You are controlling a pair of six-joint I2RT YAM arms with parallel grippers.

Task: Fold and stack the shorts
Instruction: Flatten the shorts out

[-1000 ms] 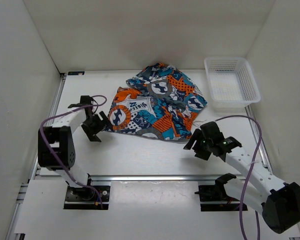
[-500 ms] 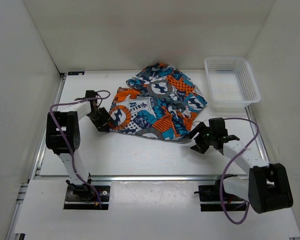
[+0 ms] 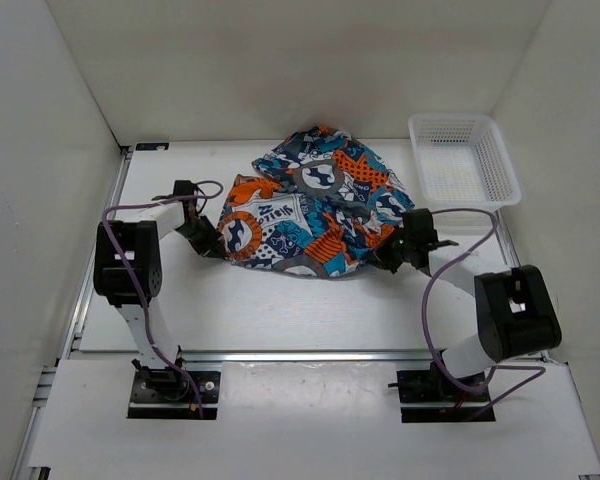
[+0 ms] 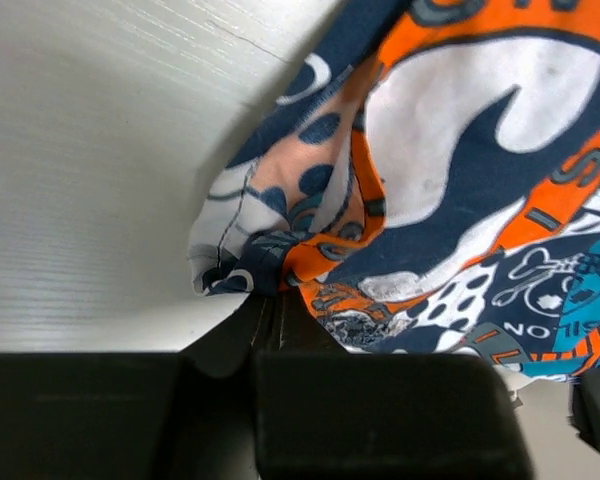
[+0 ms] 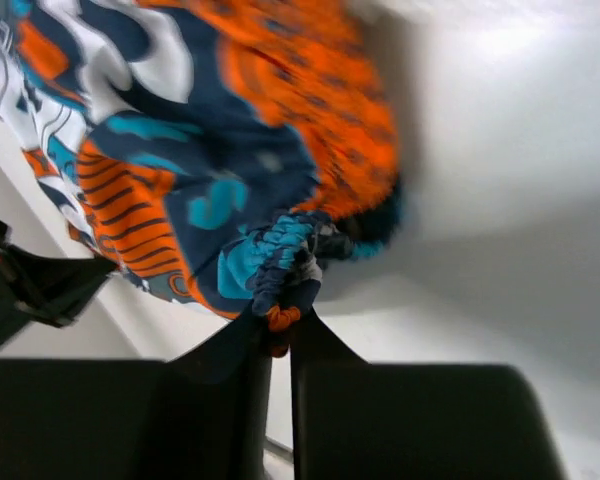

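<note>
At left: grips a bunched navy-and-white hem of the shorts [image 3: 315, 212] with the left pincer [image 3: 212, 246], clenched tight on the cloth's left edge. Middle: lies crumpled and spread on the white worktop [image 3: 280, 305], toward the back. At right: clamps a gathered teal-and-orange fold of the right edge in the right pincer [image 3: 391, 256], closed on it. Far right: white mesh basket [image 3: 501, 166] in the back corner, close by the cloth.

Bare table [image 3: 280, 310] lies open nearer than the shorts [image 3: 315, 205]; the mesh basket [image 3: 465, 207] blocks the far right corner.
</note>
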